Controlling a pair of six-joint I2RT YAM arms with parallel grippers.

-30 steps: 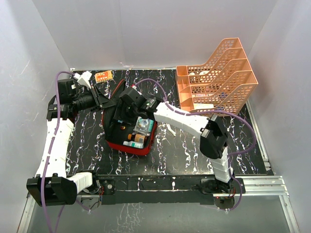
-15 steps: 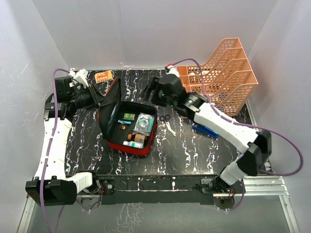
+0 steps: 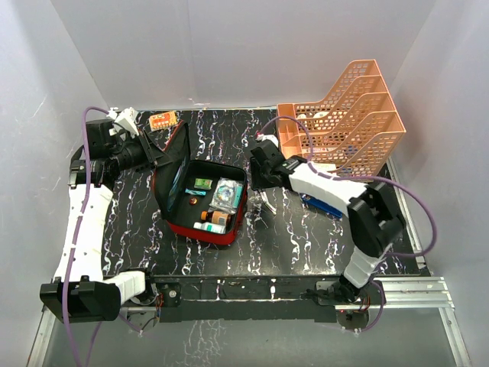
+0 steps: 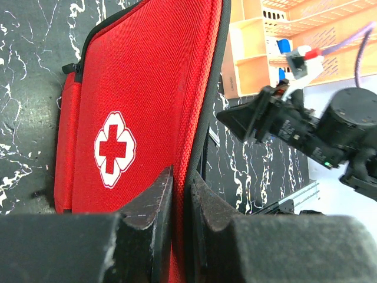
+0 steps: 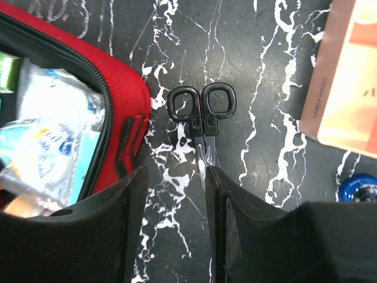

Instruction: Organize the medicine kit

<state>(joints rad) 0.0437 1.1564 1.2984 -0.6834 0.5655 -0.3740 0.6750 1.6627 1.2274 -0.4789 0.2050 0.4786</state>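
Note:
The red medicine kit [image 3: 200,231] lies open mid-table with packets and small bottles inside. My left gripper [image 3: 162,157] is shut on the edge of its raised lid [image 3: 179,149]. In the left wrist view the lid [image 4: 147,71] shows its white cross [image 4: 115,147], pinched in the gripper [image 4: 181,191]. My right gripper [image 3: 259,182] is open, low over black-handled scissors [image 3: 266,202] just right of the kit. In the right wrist view the scissors [image 5: 202,106] lie between the tips of the gripper [image 5: 175,203], blades running under the right finger [image 5: 221,212]. The kit's corner [image 5: 126,112] is at left.
An orange tiered tray [image 3: 344,115] stands at the back right, and its edge shows in the right wrist view [image 5: 347,76]. A blue object [image 3: 325,205] lies under the right arm. An orange packet [image 3: 163,120] lies at the back left.
My right arm left the open kit, swung out to the back right, then came down over the scissors beside the kit. My left gripper still holds the lid up.

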